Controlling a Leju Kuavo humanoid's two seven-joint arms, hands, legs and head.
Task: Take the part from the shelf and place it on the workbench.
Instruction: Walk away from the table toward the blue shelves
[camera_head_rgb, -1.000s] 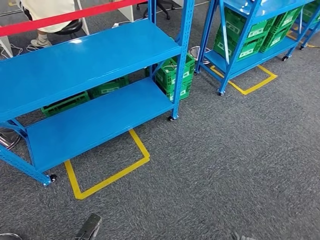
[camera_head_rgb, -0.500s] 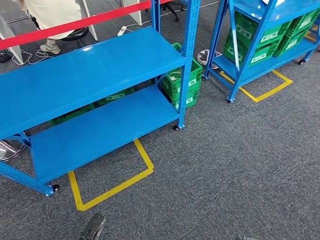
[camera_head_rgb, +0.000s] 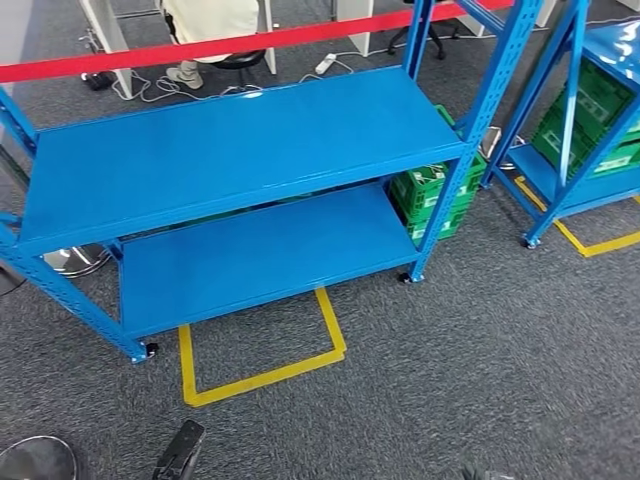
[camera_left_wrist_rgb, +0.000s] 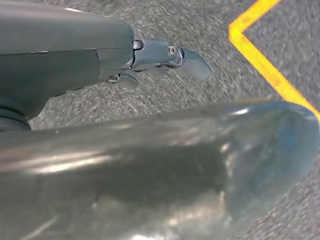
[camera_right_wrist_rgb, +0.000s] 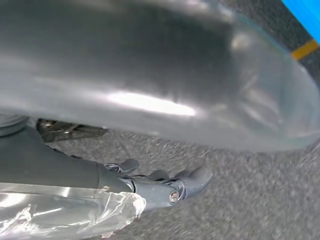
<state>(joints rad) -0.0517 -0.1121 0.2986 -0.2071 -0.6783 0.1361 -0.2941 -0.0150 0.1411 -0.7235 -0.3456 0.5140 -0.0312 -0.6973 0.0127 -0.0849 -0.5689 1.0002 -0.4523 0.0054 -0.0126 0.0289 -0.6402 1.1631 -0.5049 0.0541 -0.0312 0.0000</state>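
Carpet (camera_head_rgb: 468, 380), grey and nubbly, carries a blue steel shelf rack (camera_head_rgb: 249, 150) with both tiers bare; no part is visible. Green crates (camera_head_rgb: 434, 200) with unreadable white labels sit by its right post. Wrist views add the left hand (camera_left_wrist_rgb: 166, 57) and right hand (camera_right_wrist_rgb: 166, 187), fingers seemingly extended, holding nothing.

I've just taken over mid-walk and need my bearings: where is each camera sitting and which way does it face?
Head view: high on the body, looking forward and down at the blue shelf, the grey carpet and the yellow tape; the left hand shows at the lower edge.
Left wrist view: behind the hanging left hand, facing the carpet and tape; a shiny silver body part crosses it.
Right wrist view: behind the right hand, facing carpet, with a blue shelf corner.
Shared: all three show carpet and yellow tape.
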